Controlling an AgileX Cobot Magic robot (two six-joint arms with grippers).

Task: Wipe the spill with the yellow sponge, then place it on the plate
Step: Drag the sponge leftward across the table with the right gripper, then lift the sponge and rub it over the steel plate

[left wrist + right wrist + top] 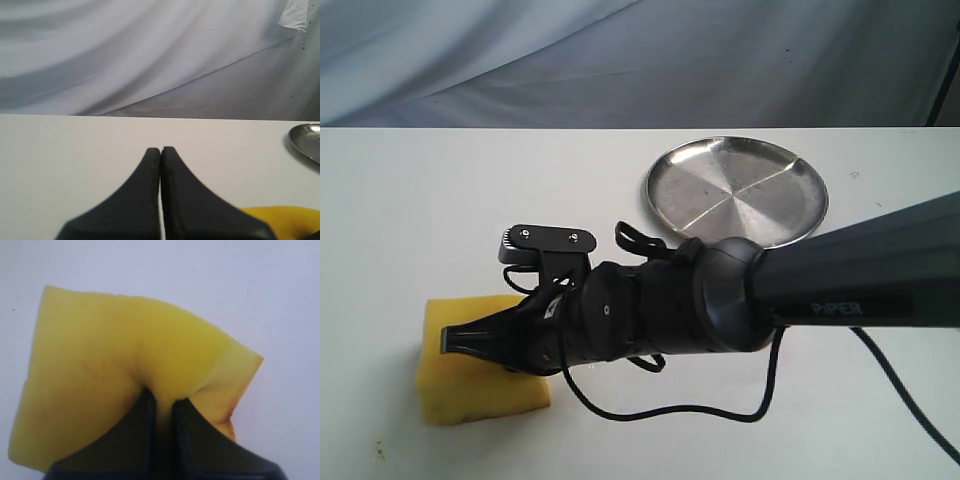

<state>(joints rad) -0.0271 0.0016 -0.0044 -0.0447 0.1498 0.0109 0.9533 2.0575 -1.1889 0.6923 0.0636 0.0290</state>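
Note:
The yellow sponge (475, 385) lies on the white table at the front left, with my right gripper (455, 338) reaching across from the right and shut on it. In the right wrist view the foam (115, 360) is pinched and puckered between the two black fingers (192, 435). The silver plate (737, 190) sits empty at the back, right of centre. My left gripper (161, 150) is shut and holds nothing; a corner of the sponge (280, 220) and the plate's rim (305, 140) show beside it. The spill is hidden or out of view.
A black cable (720, 405) loops from the right arm over the table in front. A grey cloth backdrop (620, 60) hangs behind the table's far edge. A few small dark specks (382, 452) mark the table near the front left corner.

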